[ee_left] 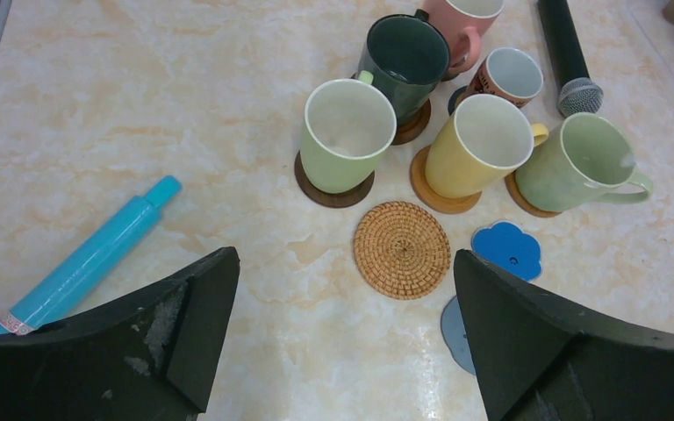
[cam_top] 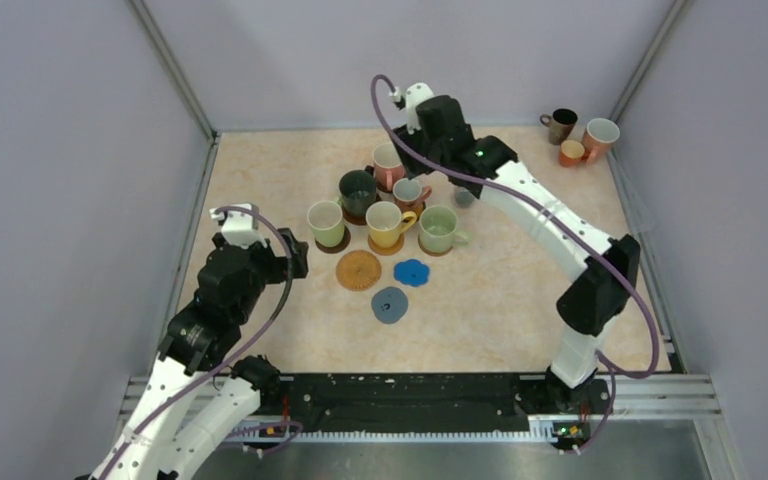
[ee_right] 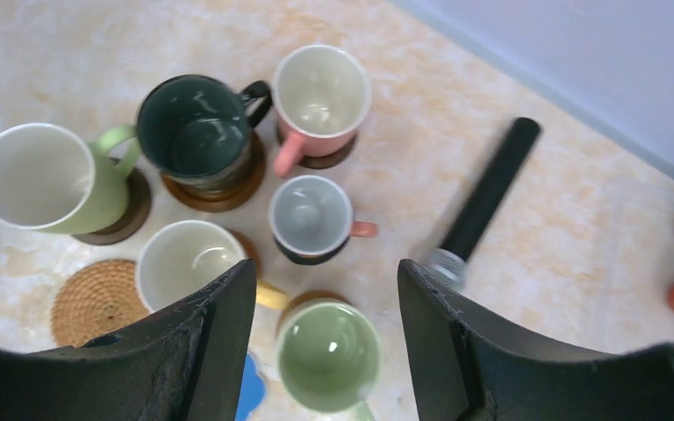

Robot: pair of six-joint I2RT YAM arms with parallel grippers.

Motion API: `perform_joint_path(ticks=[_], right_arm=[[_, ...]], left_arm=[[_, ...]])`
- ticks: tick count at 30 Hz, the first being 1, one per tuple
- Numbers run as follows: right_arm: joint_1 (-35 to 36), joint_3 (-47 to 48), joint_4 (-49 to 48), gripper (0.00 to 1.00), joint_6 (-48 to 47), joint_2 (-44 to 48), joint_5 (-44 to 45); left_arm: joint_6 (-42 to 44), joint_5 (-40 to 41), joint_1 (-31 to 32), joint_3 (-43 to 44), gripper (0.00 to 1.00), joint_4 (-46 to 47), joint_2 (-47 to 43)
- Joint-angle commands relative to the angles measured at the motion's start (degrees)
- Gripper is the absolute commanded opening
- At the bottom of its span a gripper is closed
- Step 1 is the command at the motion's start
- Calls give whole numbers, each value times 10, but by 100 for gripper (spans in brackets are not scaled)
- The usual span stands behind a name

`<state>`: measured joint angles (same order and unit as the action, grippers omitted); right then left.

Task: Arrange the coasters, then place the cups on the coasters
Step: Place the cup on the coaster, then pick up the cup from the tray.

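1. The left gripper [ee_left: 342,289] hangs near the left edge of the tabletop [cam_top: 260,170], fingers spread wide and empty. A blue cylinder [ee_left: 88,263] lies just to its left, and a careless descent could send it rolling
2. Three coasters lie bare in the middle of the tabletop: the woven coaster [cam_top: 359,270], the blue flower coaster [cam_top: 412,272] and the grey-blue coaster [cam_top: 390,305]. They sit close together and just beside the standing cups, so a cup set down off-centre could tilt on an edge or bump a neighbour
3. Six cups already stand on coasters, packed tightly toward the far edge. The small orange-handled cup [ee_right: 311,215] is hemmed in on most sides
4. The right gripper [ee_right: 325,272] hovers above this cluster, fingers partly apart and holding nothing. Swinging away low could clip that small cup or the pale green cup [ee_right: 329,355]
5. The black cylinder [ee_right: 483,197] lies just right of the cluster, and a knock from the arm might roll it into the cups
6. The dark brown cup [cam_top: 560,125], orange cup [cam_top: 572,152] and corner pink cup [cam_top: 600,135] bunch in the far right corner without coasters. Grasping one risks toppling the others
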<state>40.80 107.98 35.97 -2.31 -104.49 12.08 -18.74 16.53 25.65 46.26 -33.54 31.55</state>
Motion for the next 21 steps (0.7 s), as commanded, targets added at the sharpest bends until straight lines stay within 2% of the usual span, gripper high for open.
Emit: perform_joint_path(ticks=[1,4,7,10,15,21], right_arm=[[-15,-51,-52,60,-23,80,71],[-29,-116,-107,60,-33,127,109],[-57,-177,-179,60,-29,180,99],[-96,-221,-246,59,-1,207,90],[-110,-244,-254,59,11,206,80],[-127,-269,-243,59,45,179,96]], left_arm=[[19,8,1,-24,98,36,-12],[39,34,1,-22,98,37,-15],[40,26,1,-8,98,19,-22],[52,68,1,-28,99,24,-43],[66,41,1,-46,99,51,-81],[61,29,1,-40,99,35,-65]])
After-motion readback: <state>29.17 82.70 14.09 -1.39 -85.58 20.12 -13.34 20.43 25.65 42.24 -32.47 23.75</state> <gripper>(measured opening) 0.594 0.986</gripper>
